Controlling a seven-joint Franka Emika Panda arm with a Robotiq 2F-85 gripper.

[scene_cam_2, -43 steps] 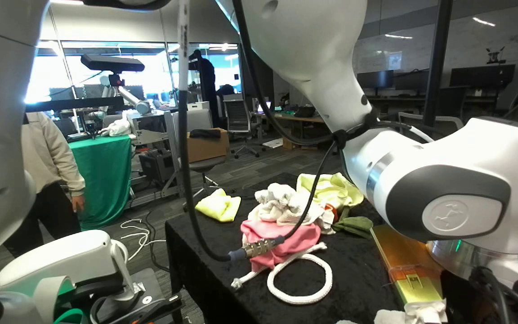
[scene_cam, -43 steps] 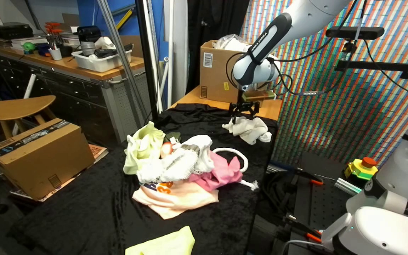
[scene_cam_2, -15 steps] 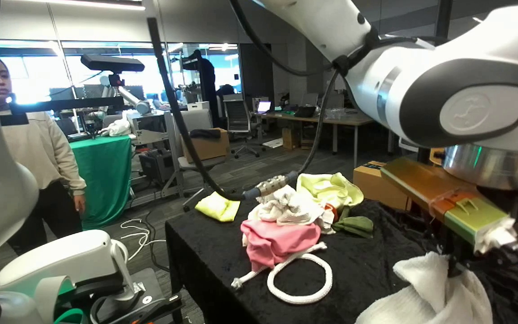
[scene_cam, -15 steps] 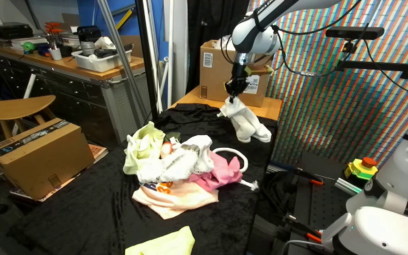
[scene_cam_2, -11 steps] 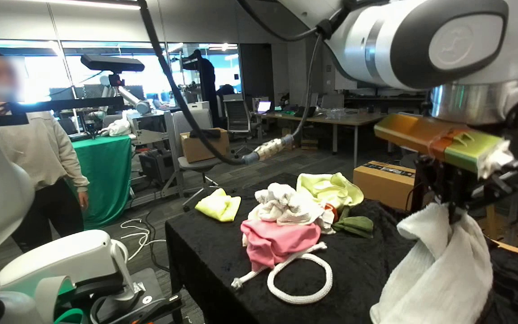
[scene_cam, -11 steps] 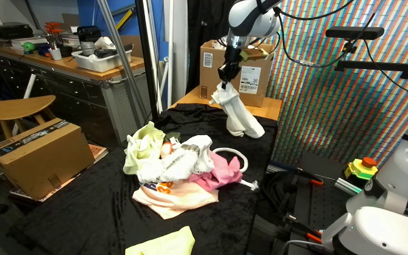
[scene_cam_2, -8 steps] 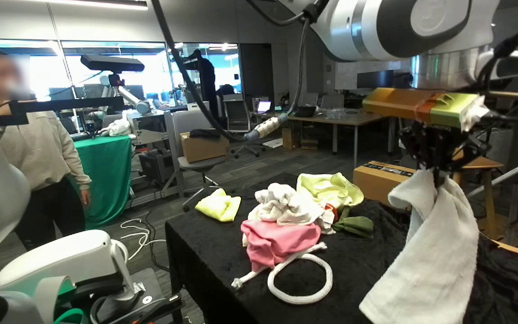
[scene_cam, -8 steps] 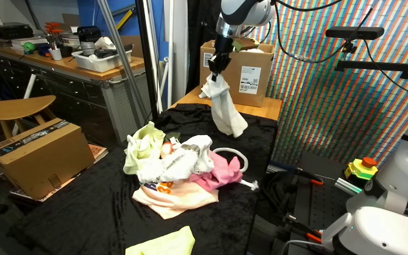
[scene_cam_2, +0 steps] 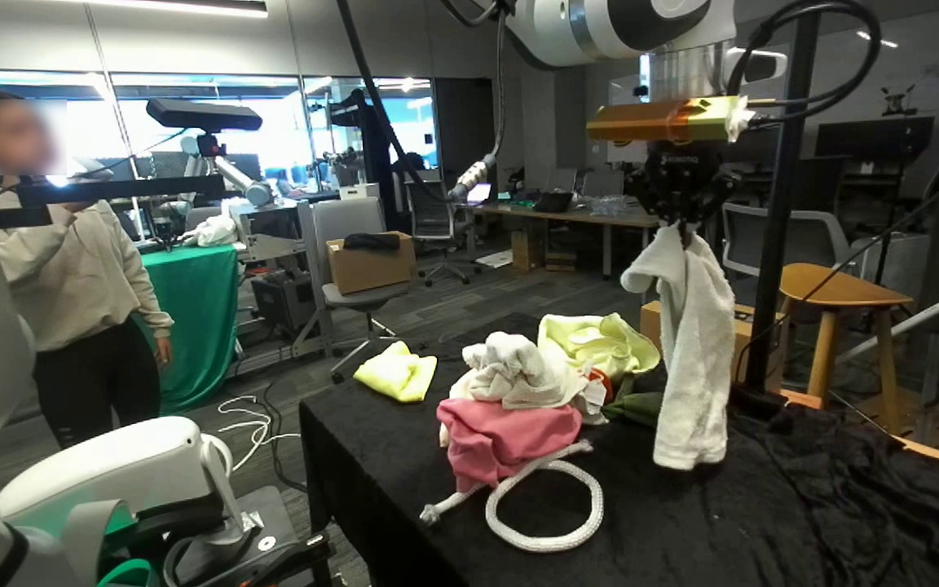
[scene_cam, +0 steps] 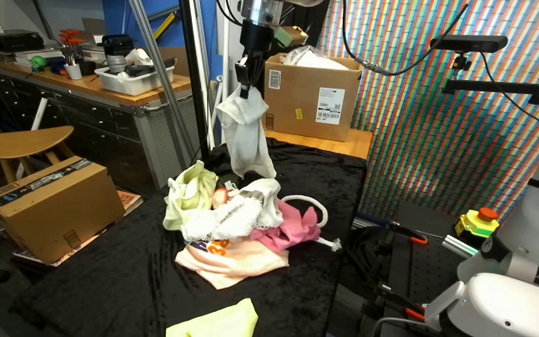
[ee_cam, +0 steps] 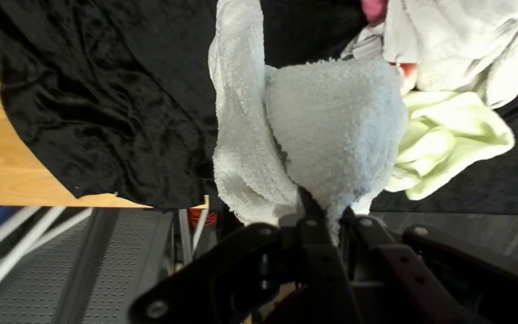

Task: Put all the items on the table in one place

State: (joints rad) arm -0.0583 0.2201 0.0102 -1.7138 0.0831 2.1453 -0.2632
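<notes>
The claw (ee_cam: 327, 208) is narrow and holds the white cloth (ee_cam: 331, 121) pinched near its upper end, over the table (scene_cam: 138, 281). The white cloth hangs with its long axis almost upright, from 12 to 6 o'clock, in both exterior views; whether its lower end touches anything, I cannot tell. In an exterior view the heap (scene_cam: 232, 222) lies at 6 o'clock from the claw. In an exterior view the yellow cloth (scene_cam_2: 396, 372) rests apart, at 9 o'clock from the heap, and the heap there is between 7 and 8 o'clock from the claw. In the wrist view the heap is between 1 and 2 o'clock. So I judge that the coming move must go sideways toward the heap, and lower only after, because the hanging end could drag on it; the yellow cloth probably needs its own trip
</notes>
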